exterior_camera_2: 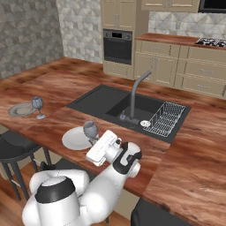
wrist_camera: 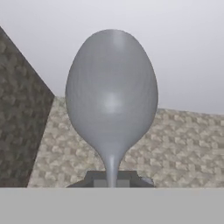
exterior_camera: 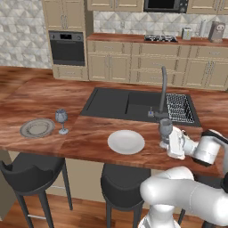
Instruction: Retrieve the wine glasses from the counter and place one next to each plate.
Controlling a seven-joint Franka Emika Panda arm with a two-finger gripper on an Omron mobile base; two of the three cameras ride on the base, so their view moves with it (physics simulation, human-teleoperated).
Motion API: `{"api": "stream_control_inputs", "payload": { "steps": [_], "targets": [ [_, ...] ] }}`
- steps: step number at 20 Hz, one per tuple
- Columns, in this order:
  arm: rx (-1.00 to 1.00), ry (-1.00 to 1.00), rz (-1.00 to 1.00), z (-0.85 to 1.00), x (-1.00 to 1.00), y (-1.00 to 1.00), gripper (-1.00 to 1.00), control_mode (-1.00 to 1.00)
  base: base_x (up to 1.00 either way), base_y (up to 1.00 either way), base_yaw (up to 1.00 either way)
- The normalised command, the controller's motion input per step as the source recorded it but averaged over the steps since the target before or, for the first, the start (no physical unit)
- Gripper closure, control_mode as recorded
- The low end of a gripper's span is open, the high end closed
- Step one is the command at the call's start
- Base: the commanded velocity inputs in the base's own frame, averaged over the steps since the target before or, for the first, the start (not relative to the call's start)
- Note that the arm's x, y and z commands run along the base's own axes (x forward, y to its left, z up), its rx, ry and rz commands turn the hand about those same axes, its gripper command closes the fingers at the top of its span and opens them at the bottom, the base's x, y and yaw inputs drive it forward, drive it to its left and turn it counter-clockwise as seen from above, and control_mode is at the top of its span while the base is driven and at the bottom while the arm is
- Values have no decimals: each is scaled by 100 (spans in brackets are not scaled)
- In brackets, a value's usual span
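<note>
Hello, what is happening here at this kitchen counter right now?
The robot arm's tool is shut on the stem of a wine glass, holding it upright just right of the white plate near the front edge of the counter. Whether its foot touches the wood cannot be told. The other wine glass already stands beside the grey plate further left. Behind them is the dark sink with its tap.

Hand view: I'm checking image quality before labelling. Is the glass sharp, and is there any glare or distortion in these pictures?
Hand view: the held wine glass looms large, soft-edged, with a faint pale sheen mid-bowl. Left base view: even light, white plate crisp. Right base view: gripper readable, no glare.
</note>
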Motion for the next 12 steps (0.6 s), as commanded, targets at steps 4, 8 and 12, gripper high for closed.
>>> {"api": "stream_control_inputs", "payload": {
  "steps": [4, 8, 12],
  "targets": [
    [50, -14, 0, 47, 0, 34, 100, -100, 0, 0, 0],
    [74, -16, 2, 71, 4, 14, 100, -100, 0, 0, 0],
    [69, -17, 5, 80, 3, 0, 100, -100, 0, 0, 0]
  ]
}}
